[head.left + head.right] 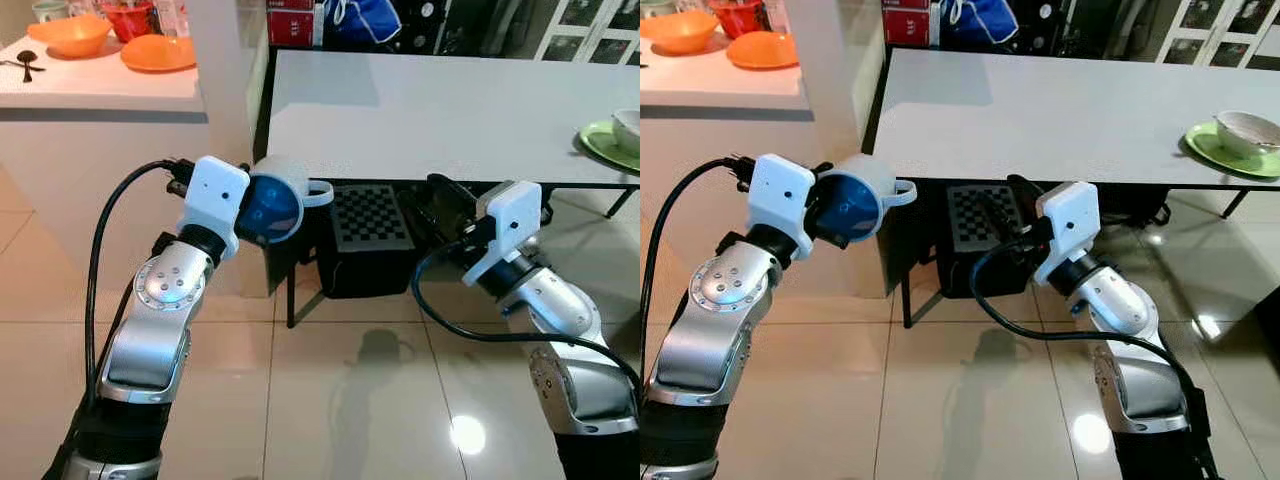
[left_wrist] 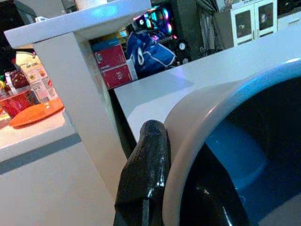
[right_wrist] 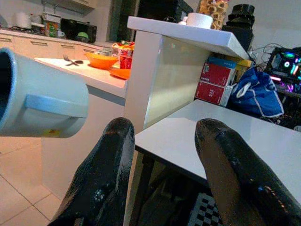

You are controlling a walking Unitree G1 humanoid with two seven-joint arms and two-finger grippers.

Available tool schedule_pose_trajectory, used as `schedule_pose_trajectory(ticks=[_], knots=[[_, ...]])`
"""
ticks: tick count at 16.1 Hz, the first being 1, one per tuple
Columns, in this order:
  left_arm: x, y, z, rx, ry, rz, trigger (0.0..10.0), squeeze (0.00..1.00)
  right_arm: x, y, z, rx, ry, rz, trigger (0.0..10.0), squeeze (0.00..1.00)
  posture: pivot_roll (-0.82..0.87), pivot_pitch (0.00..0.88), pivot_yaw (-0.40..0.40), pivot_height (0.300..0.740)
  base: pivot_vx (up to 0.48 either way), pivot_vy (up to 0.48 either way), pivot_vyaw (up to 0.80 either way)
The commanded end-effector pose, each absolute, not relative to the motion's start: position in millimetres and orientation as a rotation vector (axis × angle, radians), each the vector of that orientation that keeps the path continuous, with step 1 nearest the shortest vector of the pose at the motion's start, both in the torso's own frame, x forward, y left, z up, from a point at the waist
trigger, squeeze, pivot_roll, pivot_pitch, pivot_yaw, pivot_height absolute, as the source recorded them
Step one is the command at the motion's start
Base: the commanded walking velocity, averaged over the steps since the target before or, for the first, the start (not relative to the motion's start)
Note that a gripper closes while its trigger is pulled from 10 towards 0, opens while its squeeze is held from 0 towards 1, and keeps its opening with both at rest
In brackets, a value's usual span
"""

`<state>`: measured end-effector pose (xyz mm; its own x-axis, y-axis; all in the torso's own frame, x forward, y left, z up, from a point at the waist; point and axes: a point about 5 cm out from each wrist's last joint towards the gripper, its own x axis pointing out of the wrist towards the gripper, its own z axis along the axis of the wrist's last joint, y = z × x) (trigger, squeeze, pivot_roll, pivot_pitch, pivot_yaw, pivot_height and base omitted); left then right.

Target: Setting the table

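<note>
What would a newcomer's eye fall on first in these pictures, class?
First, the mug with its blue inside, held on its side by the left gripper just short of the white table. Next, the right gripper, open and empty, short of the table's edge. Far right on the table sits a bowl on a green plate.

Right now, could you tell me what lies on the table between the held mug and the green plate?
Nothing: the eye views show bare white table between mug and green plate.

Left gripper (image 1: 262,205) raised, clamped on mug (image 1: 280,198); right gripper (image 3: 162,162) held forward, fingers (image 3: 101,179) parted.
</note>
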<state>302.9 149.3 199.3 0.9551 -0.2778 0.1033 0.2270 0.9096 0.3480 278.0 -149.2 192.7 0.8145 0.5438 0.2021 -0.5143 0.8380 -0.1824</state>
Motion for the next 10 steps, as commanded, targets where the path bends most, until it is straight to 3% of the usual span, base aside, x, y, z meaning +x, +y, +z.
schedule_pose_trajectory(ticks=[1, 4, 7, 10], knots=[[304, 145, 204, 0.335, -0.171, -0.285, 10.0, 0.0, 278, -145, 190, -0.111, -0.232, 0.546, 10.0, 0.0, 0.03, 0.0, -0.019, 0.74, 0.0, 0.33, 0.0], [304, 144, 203, 0.331, -0.168, -0.294, 10.0, 0.0, 277, -141, 187, -0.095, -0.22, 0.54, 10.0, 0.0, 0.03, 0.0, -0.019, 0.74, 0.0, 0.476, 0.0], [300, 140, 205, 0.336, -0.186, -0.332, 10.0, 0.0, 276, -138, 191, -0.118, -0.249, 0.587, 10.0, 0.0, 0.04, 0.0, -0.026, 0.74, 0.0, 0.0, 0.0], [300, 138, 213, 0.398, -0.233, -0.445, 10.0, 0.0, 280, -145, 207, -0.293, -0.337, 0.701, 10.0, 0.0, 0.04, 0.0, -0.025, 0.74, 0.0, 0.0, 0.0]])
